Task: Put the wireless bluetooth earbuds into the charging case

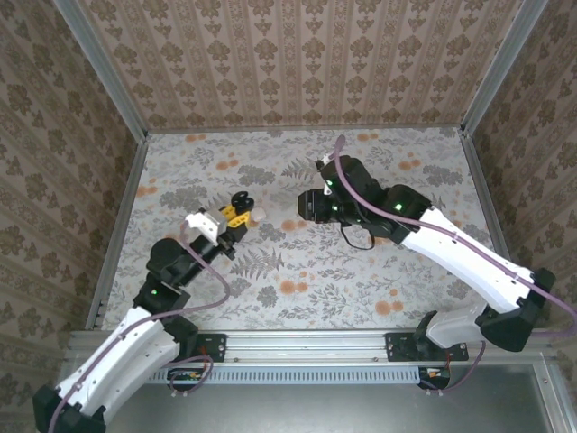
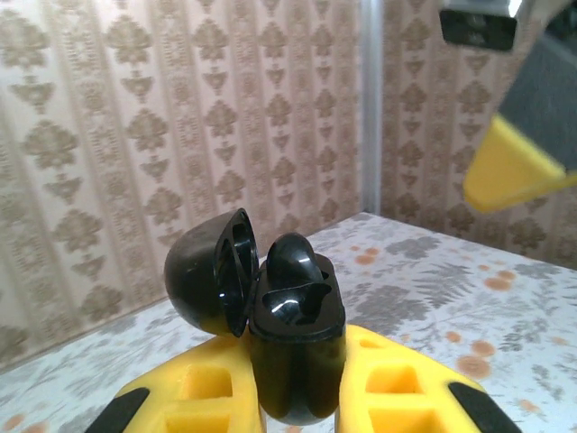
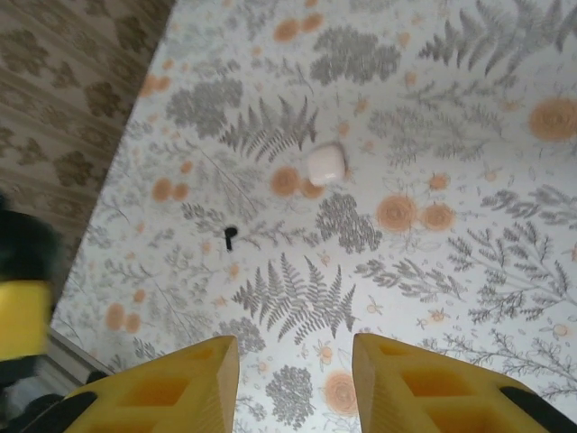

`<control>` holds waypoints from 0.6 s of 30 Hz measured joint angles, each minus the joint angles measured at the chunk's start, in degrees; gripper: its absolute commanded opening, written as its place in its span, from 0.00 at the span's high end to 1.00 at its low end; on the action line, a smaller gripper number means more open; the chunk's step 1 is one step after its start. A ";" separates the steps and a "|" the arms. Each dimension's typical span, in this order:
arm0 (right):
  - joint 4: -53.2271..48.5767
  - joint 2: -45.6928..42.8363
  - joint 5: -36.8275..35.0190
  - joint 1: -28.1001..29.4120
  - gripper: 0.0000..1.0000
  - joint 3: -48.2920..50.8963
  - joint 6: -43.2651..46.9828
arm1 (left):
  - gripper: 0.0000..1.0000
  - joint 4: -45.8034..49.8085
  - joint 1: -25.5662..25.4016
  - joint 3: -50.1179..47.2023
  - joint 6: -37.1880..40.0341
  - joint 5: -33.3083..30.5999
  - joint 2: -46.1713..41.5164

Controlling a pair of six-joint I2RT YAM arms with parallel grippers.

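Floral bench (image 1: 297, 271), boxed in by papered walls (image 1: 297, 63). Left pincer (image 2: 297, 383) clamped narrow on the black charging case (image 2: 293, 361), lid (image 2: 212, 275) swung open to the left, seated earbud (image 2: 290, 262) glossy black in one slot. Right pincer (image 3: 293, 352) spread part-way, bare bench between its fingers. Ahead of it a small white box (image 3: 325, 164); nearer and leftward, well apart from that, a tiny black loose earbud (image 3: 230, 236) lying on the bench.

my left gripper (image 2: 296, 347) and right gripper (image 3: 296, 356) are matt yellow plastic at the tips, charging case (image 2: 297, 370) is smooth glossy black plastic, earbud (image 2: 290, 260) in it same gloss, small box (image 3: 325, 164) smooth white plastic, table (image 3: 433, 271) matt floral print, frame rail (image 1: 306, 342) bare metal
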State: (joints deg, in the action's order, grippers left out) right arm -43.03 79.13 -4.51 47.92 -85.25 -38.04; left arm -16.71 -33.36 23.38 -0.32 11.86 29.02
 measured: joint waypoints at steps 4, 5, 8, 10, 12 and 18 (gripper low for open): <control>5.60 8.96 4.61 0.37 0.66 0.59 -0.04 | 1.00 11.02 1.53 1.90 0.04 -3.67 -6.88; 7.13 11.76 5.60 0.57 0.66 0.55 -0.04 | 1.00 13.60 1.57 2.38 0.07 -4.72 -8.33; 9.79 22.05 7.89 1.75 0.66 -1.92 -0.02 | 1.00 21.03 1.60 4.09 0.17 -8.17 -12.02; 10.49 30.36 8.81 3.23 0.65 -6.71 0.00 | 1.00 25.90 1.60 5.31 0.35 -10.93 -14.36; 10.78 37.20 9.46 4.83 0.64 -11.96 0.02 | 1.00 29.53 1.60 6.23 0.52 -13.35 -16.28; 9.90 53.90 10.12 9.84 0.59 -29.35 0.85 | 1.00 37.81 1.60 8.33 1.16 -18.88 -21.00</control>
State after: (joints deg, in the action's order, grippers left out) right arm -33.12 133.03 5.61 57.76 -114.61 -37.19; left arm 21.10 -31.77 31.70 0.84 -7.03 8.01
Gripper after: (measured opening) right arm 0.398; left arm 0.173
